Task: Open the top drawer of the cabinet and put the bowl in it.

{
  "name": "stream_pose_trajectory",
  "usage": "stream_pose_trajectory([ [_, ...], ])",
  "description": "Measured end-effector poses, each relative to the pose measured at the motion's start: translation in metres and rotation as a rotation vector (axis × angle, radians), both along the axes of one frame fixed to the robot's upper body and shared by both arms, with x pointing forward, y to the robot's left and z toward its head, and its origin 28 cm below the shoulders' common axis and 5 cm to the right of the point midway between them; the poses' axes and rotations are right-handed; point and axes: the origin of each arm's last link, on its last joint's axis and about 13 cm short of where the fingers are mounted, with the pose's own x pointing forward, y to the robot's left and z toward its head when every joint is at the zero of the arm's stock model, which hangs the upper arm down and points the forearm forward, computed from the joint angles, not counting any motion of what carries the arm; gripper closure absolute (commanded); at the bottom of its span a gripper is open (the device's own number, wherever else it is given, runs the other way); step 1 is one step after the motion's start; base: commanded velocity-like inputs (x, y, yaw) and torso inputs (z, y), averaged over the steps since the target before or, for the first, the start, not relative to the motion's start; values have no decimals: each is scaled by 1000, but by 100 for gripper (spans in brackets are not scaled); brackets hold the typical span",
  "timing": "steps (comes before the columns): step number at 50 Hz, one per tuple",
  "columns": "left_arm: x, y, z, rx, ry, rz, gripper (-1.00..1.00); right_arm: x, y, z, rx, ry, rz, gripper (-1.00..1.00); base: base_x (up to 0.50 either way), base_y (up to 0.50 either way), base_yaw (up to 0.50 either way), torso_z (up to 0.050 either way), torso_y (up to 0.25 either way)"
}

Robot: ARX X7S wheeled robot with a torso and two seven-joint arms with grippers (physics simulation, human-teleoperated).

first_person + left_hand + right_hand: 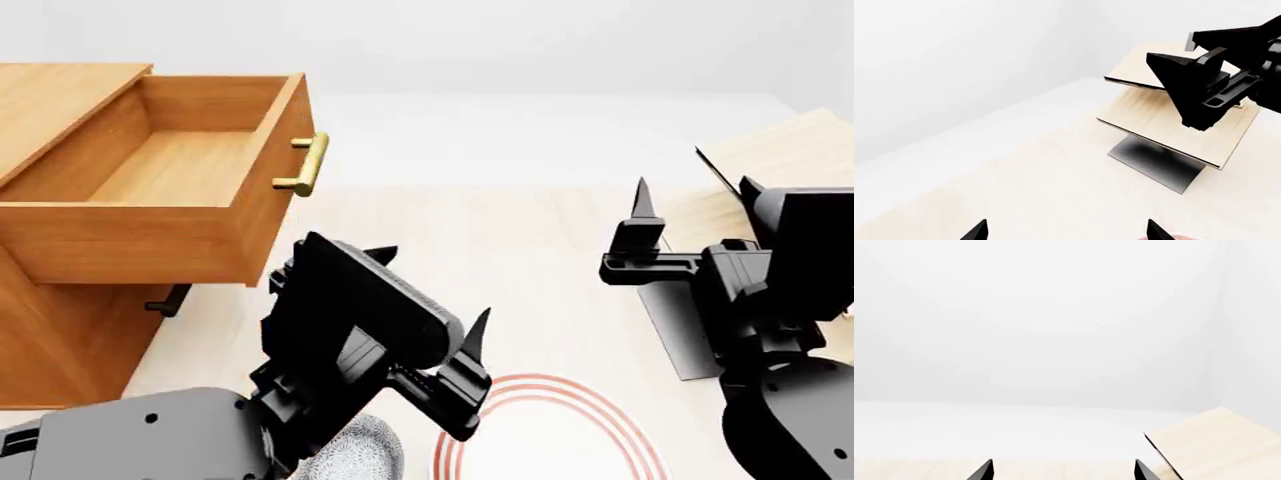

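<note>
One small round white bowl with a fine blue-grey speckle [354, 452] sits low on the pale table [534, 260], partly hidden behind the left gripper [454, 385] and just beside one flat white plate with red rings [561, 425]. One orange-brown wooden cabinet [54, 340] stands at the table's left side, well apart from the bowl. Its top drawer [174, 170] is pulled out, an open wooden box with one brass bar handle [304, 165] on its front. One dark handle of a lower drawer [167, 300] shows beneath it; other drawers are out of sight.

Two black grippers are in view. The left one hangs above the bowl with nothing between its tips, which the left wrist view shows set wide apart. The right gripper [641, 235] is raised over the table near one pale tilted wooden shelf rack on a black stand [1174, 125]; its two fingertips [984, 471] are likewise spread and hold nothing.
</note>
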Motion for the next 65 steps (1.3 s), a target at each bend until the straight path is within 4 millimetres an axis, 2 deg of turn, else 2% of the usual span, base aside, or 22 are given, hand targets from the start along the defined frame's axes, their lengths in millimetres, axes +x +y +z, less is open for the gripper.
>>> stream_pose_trajectory([
  [13,-18,11,-28,87,93,-8,-100,0,1,2,-4,-1,0,-100,0,0,0,0,0],
  [30,-27,34,-49,129,200,70,-100,-2,5,7,-20,-7,2,-100,0,0,0,0,0],
  [42,-28,47,-58,141,262,143,-100,-4,6,7,-25,-6,4,-100,0,0,0,0,0],
  [65,-18,64,-64,190,336,258,-100,-3,5,2,-31,4,2,-100,0,0,0,0,0],
])
